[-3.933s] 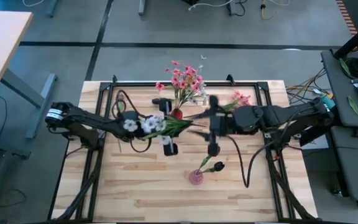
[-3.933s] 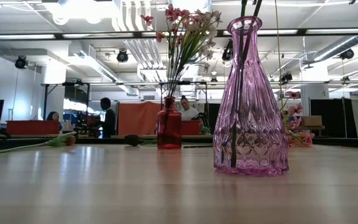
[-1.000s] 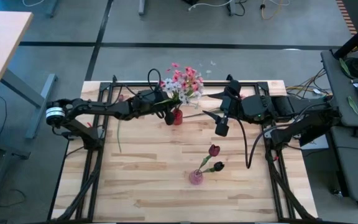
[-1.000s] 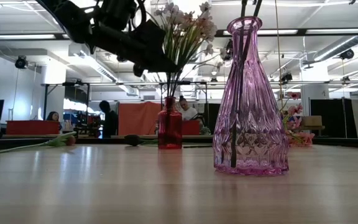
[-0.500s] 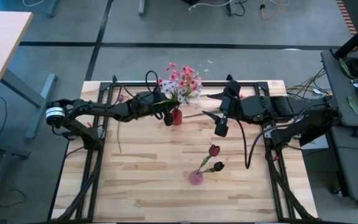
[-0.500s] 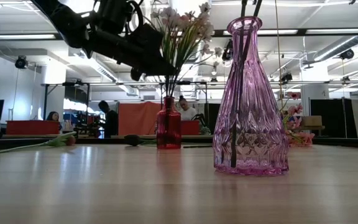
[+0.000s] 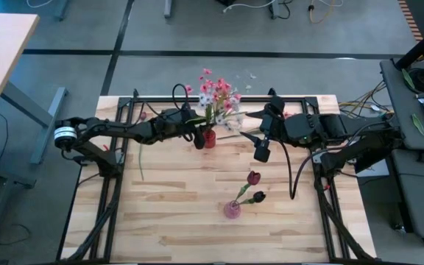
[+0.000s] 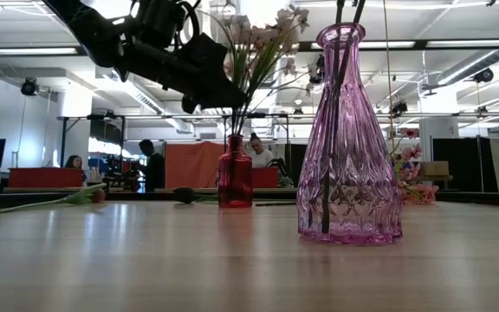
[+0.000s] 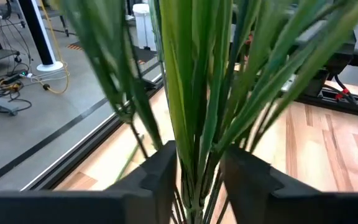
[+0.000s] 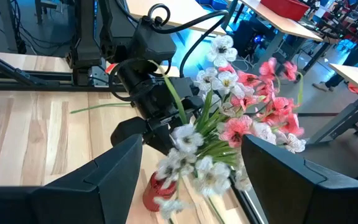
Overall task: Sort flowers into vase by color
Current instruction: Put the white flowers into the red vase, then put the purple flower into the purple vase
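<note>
- Stems, thin and green, fan from the narrow neck of a small red glass vase [image 7: 210,138] near the wooden table's [image 7: 168,213] far edge; pink and white flowers [image 7: 217,96] spread above.
- The left gripper [image 9: 194,177] straddles those stems just above the neck, fingers slightly parted.
- The right gripper [image 10: 191,171] hangs beside the bouquet, jaws spread, empty.
- A ribbed pink glass vase [image 8: 349,139] holds two dark red buds [image 7: 254,177], with bare planks all around.

Two dark arms; looped black cables
</note>
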Robot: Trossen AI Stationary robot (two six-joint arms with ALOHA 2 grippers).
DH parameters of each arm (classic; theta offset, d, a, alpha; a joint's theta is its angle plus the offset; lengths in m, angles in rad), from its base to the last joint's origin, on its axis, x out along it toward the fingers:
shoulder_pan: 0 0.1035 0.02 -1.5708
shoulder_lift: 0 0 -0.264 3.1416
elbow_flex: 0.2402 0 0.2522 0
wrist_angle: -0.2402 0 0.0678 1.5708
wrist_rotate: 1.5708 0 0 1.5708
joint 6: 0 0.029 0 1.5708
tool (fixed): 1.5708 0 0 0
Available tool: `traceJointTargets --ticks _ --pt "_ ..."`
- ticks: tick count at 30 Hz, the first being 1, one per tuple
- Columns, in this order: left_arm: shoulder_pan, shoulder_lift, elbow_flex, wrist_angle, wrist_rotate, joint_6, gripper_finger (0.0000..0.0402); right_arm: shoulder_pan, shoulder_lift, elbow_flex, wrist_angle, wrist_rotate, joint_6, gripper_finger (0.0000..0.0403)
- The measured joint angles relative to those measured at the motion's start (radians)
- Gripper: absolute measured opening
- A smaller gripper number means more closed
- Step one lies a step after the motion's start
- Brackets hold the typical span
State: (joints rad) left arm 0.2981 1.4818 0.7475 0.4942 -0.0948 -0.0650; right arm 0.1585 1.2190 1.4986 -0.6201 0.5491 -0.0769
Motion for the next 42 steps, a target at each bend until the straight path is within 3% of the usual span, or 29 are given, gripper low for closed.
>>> traceJointTargets --ticks 10,18,24,32,37,42 --pt "-0.003 -0.059 0.001 -0.102 0.0 -0.008 0.0211 0.0 0.0 0.0 -0.005 0.0 0.012 0.0267" --pt "-0.003 -0.134 0.002 -0.219 0.001 -0.027 0.0229 0.0 0.0 0.0 -0.022 -0.001 0.028 0.0267" --pt "-0.003 -0.142 0.002 -0.207 0.007 -0.029 0.0237 0.0 0.0 0.0 -0.022 -0.001 0.028 0.0267" --pt "-0.007 -0.157 0.002 -0.228 0.016 -0.027 0.0305 0.0 0.0 0.0 -0.022 -0.002 0.038 0.0267" --pt "-0.007 -0.258 0.007 -0.351 0.016 -0.024 0.0341 0.0 0.0 -0.001 -0.022 -0.001 0.042 0.0267" --pt "-0.007 -0.371 0.025 -0.505 0.016 -0.026 0.035 0.0 0.0 -0.001 -0.022 0.0 0.041 0.0267"
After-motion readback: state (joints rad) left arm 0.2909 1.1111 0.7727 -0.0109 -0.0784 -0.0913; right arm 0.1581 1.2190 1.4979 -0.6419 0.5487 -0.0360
